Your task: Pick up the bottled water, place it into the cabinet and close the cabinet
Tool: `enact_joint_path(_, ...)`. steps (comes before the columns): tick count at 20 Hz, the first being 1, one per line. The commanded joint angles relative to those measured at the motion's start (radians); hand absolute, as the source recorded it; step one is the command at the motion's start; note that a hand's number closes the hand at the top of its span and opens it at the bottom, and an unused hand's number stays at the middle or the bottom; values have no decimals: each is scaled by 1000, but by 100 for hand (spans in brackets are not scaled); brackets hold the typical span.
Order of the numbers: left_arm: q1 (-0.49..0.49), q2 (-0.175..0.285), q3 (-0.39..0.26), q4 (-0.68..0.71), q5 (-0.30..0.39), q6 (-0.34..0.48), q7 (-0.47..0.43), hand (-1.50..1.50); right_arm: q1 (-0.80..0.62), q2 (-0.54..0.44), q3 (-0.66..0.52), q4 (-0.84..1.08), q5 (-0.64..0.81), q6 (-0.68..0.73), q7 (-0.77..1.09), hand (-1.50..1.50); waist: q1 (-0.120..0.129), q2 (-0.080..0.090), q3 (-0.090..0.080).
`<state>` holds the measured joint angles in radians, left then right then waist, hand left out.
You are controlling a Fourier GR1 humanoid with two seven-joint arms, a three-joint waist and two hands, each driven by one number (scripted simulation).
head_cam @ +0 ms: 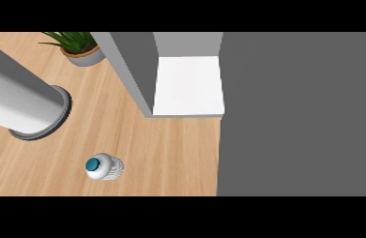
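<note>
A broad grey panel (293,113) fills the right side of the frame from top to bottom and covers the worktop (164,155) there, so it stands closest to the view. To its left, in the lower left of the frame, the bottled water (105,166) stands upright on the light wooden worktop, seen almost straight from above. It shows a round teal cap on the left, with a ribbed, clear-white shoulder and body reaching to the right. Nothing touches it, and bare wood lies all around it. Up and to its right, well apart from it, the cabinet (134,70) stands open, with a grey side wall and a white inner floor (190,84) that meets the grey panel on its right edge. At the left edge, above the bottle, a large grey cylinder (28,104) with a dark rim slants across the wood. A potted plant (80,49) sits in the upper left corner. Neither robot hand shows in the view, so whether either is released or clenched cannot be told.
</note>
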<state>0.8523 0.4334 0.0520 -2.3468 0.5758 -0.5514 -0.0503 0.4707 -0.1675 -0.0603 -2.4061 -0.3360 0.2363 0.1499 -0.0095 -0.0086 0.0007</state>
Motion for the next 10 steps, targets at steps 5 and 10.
enact_joint_path(5, -55, 17, 89, 9, 97, 22, 18, -150, 131, -13, -59, -235, -196, 31, 72, -150, -20, 2, -1)
enact_joint_path(10, -224, 28, 82, 161, 50, 47, 53, -150, 67, -23, -90, -169, -227, 38, 66, -150, -22, 9, -2)
